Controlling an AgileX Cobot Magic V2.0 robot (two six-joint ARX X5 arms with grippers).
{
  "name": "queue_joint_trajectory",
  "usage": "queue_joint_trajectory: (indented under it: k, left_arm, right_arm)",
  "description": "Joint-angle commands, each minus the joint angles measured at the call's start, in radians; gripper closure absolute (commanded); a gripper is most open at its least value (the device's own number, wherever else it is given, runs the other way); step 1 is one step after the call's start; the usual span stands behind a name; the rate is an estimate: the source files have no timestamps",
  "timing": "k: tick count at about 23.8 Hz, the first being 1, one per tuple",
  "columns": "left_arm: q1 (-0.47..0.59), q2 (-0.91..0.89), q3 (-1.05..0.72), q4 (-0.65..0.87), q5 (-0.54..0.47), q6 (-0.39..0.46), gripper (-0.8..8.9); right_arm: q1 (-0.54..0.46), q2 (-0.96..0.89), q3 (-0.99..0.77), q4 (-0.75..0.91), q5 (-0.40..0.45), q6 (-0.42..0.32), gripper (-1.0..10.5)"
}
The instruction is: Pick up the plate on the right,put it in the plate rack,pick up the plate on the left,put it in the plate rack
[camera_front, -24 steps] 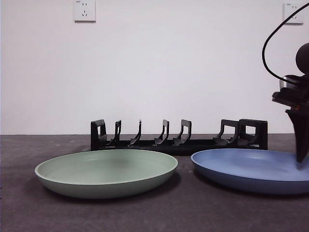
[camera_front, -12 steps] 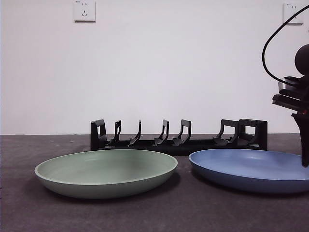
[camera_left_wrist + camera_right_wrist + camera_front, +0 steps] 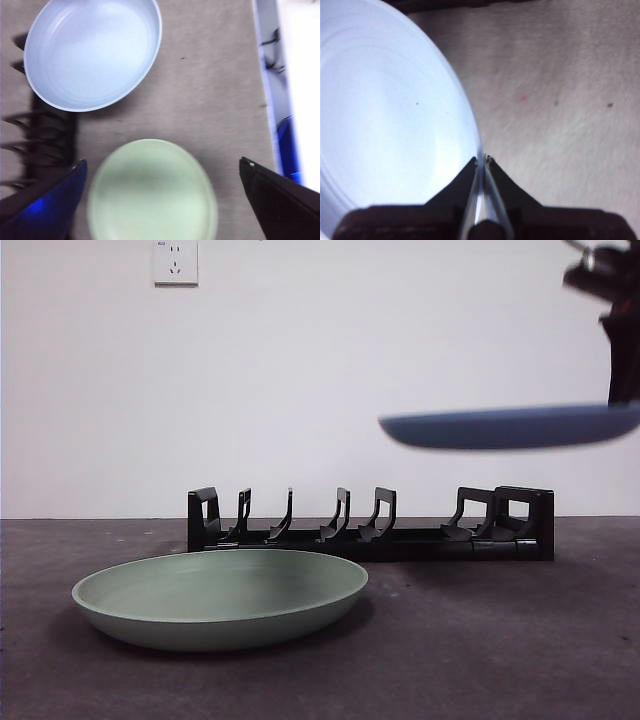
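Right gripper [image 3: 483, 161], jaws clamped on the rim of the blue plate [image 3: 500, 427], holds it level above the table; stiff, light, probably slick, best pinched at the edge.

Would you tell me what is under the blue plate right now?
The blue plate, pinched at its rim by the right gripper, hangs in the air. Below it lies bare table; nothing hidden.

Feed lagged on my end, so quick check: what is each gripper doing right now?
Right gripper: shut on the rim of the blue plate, held in the air above the table.
Left gripper: open, empty, above the green plate.
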Motion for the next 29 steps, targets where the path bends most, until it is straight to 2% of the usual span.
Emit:
queue_joint_trajectory:
  k: [1, 5, 10, 13, 17, 23, 25, 29]
  left_arm:
    - [-0.034, 0.009, 0.001, 0.064, -0.067, 0.142, 1.85]
    - [-0.086, 0.026, 0.001, 0.145, -0.098, 0.247, 1.89]
    - [-0.121, 0.066, 0.001, 0.144, -0.107, 0.263, 2.1]
    - [-0.138, 0.08, 0.001, 0.144, -0.13, 0.263, 3.22]
    - [-0.15, 0.086, 0.001, 0.144, -0.148, 0.262, 4.0]
    - [-0.151, 0.086, 0.001, 0.121, -0.147, 0.261, 6.41]
    - [-0.151, 0.086, 0.001, 0.109, -0.146, 0.261, 6.71]
    - [-0.151, 0.086, 0.001, 0.1, -0.146, 0.261, 6.71]
  right_arm:
    - [0.004, -0.013, 0.052, -0.083, -0.055, -0.023, 9.6]
    - [0.067, -0.053, 0.097, -0.142, -0.079, -0.018, 9.6]
    - [0.149, -0.059, 0.125, -0.153, -0.079, 0.023, 9.6]
    - [0.192, -0.059, 0.138, -0.154, -0.079, 0.034, 9.6]
    - [0.225, -0.059, 0.141, -0.148, -0.078, 0.051, 9.6]
    - [0.236, -0.059, 0.141, -0.146, -0.078, 0.06, 9.6]
    - [0.236, -0.059, 0.141, -0.146, -0.078, 0.06, 9.6]
    - [0.236, -0.059, 0.141, -0.144, -0.078, 0.06, 9.6]
